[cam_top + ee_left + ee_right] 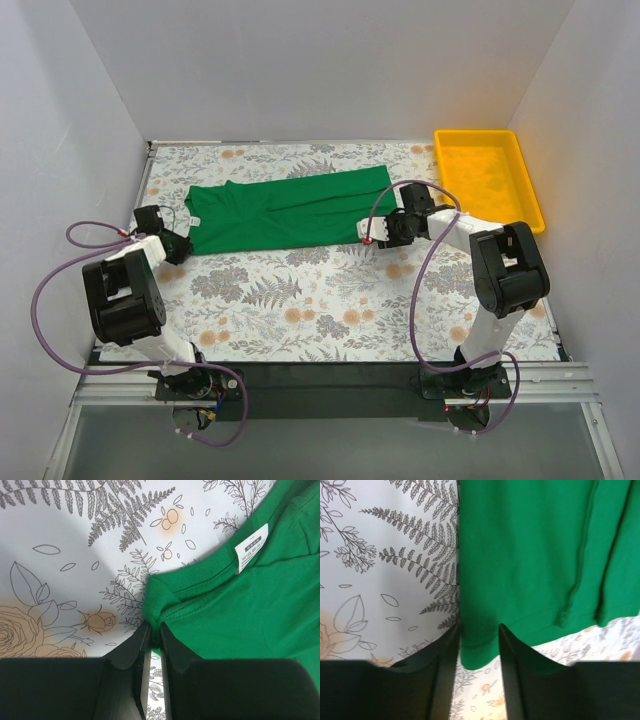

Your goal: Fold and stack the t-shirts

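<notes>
Left gripper (155, 632) pinched tight on t-shirt (290, 210) at neck-side corner. Right gripper (479, 630) astride hem corner, jaws half apart, real grip impossible to tell. Garment folded lengthwise, flat on floral table (300, 300), middle-far. Yellow tray (485, 175) far right.

neck label (251, 547) txt too small, t-shirt (530, 555) cut off top/rt

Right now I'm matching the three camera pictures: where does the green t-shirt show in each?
Top external: the green t-shirt lies flat across the middle, toward the far side.
Left wrist: right half; an edge near its collar is pinched by the left fingers.
Right wrist: upper right; its hem corner sits between the right fingers.
Shared landmark: the fern-print table cover.
</notes>
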Robot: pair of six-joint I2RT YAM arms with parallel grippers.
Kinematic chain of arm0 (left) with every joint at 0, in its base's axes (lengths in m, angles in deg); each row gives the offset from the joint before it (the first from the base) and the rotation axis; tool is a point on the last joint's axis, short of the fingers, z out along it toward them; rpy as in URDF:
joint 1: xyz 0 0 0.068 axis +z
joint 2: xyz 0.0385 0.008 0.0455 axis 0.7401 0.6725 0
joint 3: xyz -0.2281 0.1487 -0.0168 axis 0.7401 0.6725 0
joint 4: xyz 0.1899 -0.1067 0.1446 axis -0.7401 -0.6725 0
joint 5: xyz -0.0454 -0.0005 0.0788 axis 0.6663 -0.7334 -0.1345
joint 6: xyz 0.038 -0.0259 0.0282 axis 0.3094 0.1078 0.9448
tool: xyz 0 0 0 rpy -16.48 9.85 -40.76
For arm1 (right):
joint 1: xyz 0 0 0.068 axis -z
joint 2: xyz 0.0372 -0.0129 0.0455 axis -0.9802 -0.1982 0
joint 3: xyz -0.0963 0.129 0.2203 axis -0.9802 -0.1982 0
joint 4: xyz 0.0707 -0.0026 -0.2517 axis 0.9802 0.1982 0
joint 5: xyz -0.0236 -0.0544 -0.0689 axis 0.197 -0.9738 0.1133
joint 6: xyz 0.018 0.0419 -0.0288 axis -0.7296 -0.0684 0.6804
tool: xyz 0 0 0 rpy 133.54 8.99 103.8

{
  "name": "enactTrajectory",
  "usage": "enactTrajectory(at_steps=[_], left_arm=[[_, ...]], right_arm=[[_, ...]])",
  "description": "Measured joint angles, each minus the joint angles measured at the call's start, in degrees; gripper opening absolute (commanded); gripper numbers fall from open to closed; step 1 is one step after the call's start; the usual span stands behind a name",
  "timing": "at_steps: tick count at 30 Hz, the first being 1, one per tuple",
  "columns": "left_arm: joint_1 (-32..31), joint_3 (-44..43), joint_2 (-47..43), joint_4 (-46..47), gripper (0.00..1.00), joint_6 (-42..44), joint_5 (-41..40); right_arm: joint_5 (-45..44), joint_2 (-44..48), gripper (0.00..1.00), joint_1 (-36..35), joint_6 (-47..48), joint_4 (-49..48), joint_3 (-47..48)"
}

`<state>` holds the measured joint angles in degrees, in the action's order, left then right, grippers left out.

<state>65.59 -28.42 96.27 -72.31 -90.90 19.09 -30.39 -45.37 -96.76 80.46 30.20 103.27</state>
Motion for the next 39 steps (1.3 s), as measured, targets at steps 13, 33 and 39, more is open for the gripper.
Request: enactTrajectory(at_steps=[13,33,39], left_arm=[[1.18,-9.79,8.44,-2.51,0.09,2.82,3.89],[3.91,-17.68,7.17,-2.97,0.64,12.33,6.45],[4.42,-2.32,-17.11,4.02,0.65,10.12,15.58]], right_arm=[[0.94,14.62,0.01,-0.57,2.56,2.43,-15.58],[11.47,22.97,0.59,-14.01,-21.66,22.05,1.07],[22.27,-11.02,0.59,-9.09,-50.60,17.14,39.56]])
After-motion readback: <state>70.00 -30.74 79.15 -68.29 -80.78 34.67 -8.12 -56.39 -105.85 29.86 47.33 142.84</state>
